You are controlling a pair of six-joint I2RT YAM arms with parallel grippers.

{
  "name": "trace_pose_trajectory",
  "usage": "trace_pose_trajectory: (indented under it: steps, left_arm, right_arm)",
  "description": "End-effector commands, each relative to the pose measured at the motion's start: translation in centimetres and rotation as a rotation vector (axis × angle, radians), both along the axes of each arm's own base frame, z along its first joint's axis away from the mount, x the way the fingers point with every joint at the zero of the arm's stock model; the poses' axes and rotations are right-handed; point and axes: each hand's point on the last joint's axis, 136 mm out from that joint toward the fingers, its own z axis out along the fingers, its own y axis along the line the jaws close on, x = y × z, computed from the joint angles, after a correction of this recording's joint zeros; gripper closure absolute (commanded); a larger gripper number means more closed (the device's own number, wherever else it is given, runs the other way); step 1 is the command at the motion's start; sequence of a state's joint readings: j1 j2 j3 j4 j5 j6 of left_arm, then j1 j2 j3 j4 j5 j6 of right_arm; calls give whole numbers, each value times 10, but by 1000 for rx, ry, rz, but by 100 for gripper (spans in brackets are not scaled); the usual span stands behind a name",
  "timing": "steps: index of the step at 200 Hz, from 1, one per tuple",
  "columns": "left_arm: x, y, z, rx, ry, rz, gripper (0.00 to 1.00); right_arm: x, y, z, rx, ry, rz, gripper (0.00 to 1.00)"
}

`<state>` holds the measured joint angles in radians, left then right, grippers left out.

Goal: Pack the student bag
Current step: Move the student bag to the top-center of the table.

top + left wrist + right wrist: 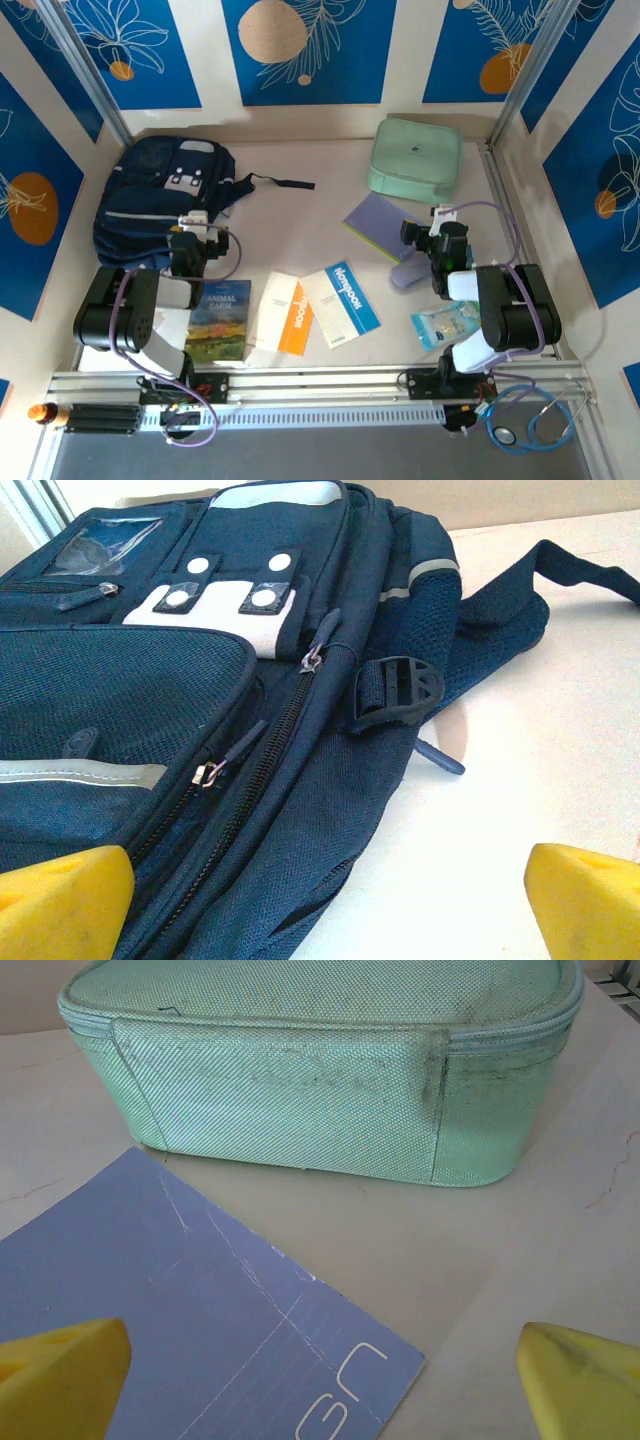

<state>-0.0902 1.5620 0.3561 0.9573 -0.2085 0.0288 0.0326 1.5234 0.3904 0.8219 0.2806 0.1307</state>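
My left claw [199,238] stands wide open with nothing in it, low over the table [300,235]. It points at the student bag [250,680], which lies flat at the far left of the table, just beyond my yellow fingertips [60,905]. The wrist camera gives me what the overhead view blurs:
- two zipper tracks side by side, with their pulls [312,660]
- a black buckle [395,692] resting against the bag's side
- a white patch [225,605] with four round snaps
- a clear window pocket [100,548]
- a grey stripe [80,772]

My right claw [437,240] is spread open too, and empty. Its wrist camera shows a lilac-grey notebook [180,1290] lying directly ahead of it. Beyond that, touching its far corner, is the mint-green case [300,1090], with a zip line round its top edge and dark smudges on its woven side (from above they vanish). Pale outline letters on the notebook run off the bottom of the picture, so I cannot read them.

The layout comes from the overhead view. The bag's black strap [285,183] trails toward the middle of the table. Between my arms lie three things: a book [218,320] titled "ANIMAL FARM", an orange-and-white booklet [285,312], and just beside that a blue-and-white booklet [340,303]. The big word on the blue-and-white one I cannot make out for sure. A pale packet [445,322] sits by my right arm, which partly hides a lilac object [407,273]. A stethoscope [525,420] lies at the near rail by the right base.
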Motion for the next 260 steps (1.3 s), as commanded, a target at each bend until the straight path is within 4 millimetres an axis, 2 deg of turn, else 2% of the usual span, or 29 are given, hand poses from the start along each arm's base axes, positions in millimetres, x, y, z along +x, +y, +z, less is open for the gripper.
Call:
trace_pose_trajectory:
  steps: [1,187,209,224,236,260]
  left_arm:
    - [3,-7,3,-2,-9,-32,0]
    - [2,-3,3,-4,-14,-9,0]
    - [3,-7,4,0,-14,-39,0]
    - [1,-5,8,0,-23,-25,0]
    - [-2,1,15,-2,-31,13,0]
    - [-9,7,36,-1,-47,45,0]
  right_arm:
    - [4,-1,8,6,-31,-7,1]
    - [4,0,8,8,-33,-4,1]
    - [3,0,9,9,-37,-1,1]
    - [3,-2,14,5,-37,-17,1]
    - [1,4,23,-5,-57,12,1]
    - [-2,10,43,-37,-25,2,1]
